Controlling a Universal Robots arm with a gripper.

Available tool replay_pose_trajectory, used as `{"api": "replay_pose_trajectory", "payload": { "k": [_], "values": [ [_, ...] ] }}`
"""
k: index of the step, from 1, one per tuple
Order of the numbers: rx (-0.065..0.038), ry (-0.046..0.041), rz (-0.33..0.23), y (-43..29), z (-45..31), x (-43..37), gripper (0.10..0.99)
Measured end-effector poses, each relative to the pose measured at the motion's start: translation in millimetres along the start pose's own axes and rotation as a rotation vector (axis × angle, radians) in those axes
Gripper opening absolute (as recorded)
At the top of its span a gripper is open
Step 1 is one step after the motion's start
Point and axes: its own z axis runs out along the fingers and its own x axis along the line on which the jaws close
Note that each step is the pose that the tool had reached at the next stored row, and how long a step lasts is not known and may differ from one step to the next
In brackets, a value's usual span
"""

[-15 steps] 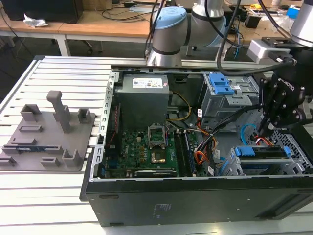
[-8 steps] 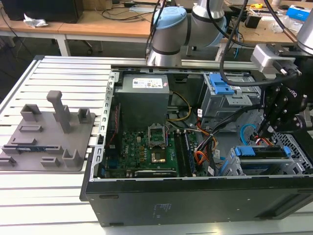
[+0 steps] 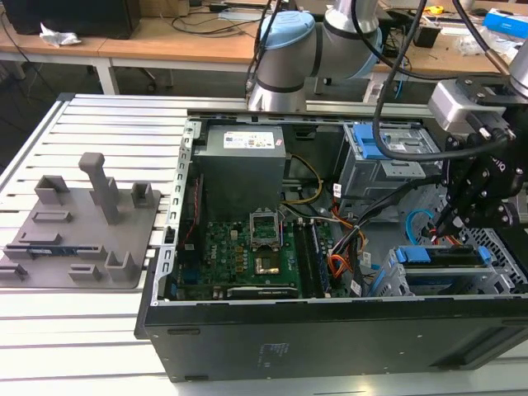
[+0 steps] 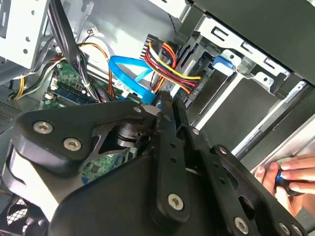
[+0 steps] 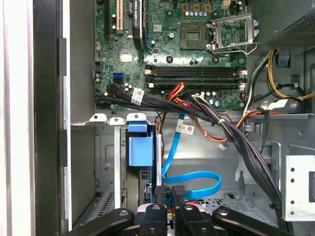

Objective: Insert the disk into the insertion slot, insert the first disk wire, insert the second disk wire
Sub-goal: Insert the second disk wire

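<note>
The disk (image 3: 441, 256), in its blue frame, sits in the insertion slot (image 3: 396, 276) at the lower right of the exterior view. The gripper (image 3: 452, 221) hangs just above its rear edge, beside the blue data cable (image 5: 189, 179) and power wire bundle (image 4: 170, 66). The fingers (image 5: 170, 199) appear nearly closed; what they grip, if anything, cannot be told. Judgement: the cable is soft and springy, its connector small and stiff; hold the connector body, not the cable.
</note>
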Motion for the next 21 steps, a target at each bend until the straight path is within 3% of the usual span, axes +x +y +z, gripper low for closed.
{"api": "replay_pose_trajectory", "payload": {
  "k": [8, 21],
  "values": [
    [0.0, -0.0003, 0.018, -3.1, 0.7, 9.5, 0.161],
    [0.0, -0.0004, 0.047, -3.2, 3.9, 13.4, 0.161]
  ]
}}
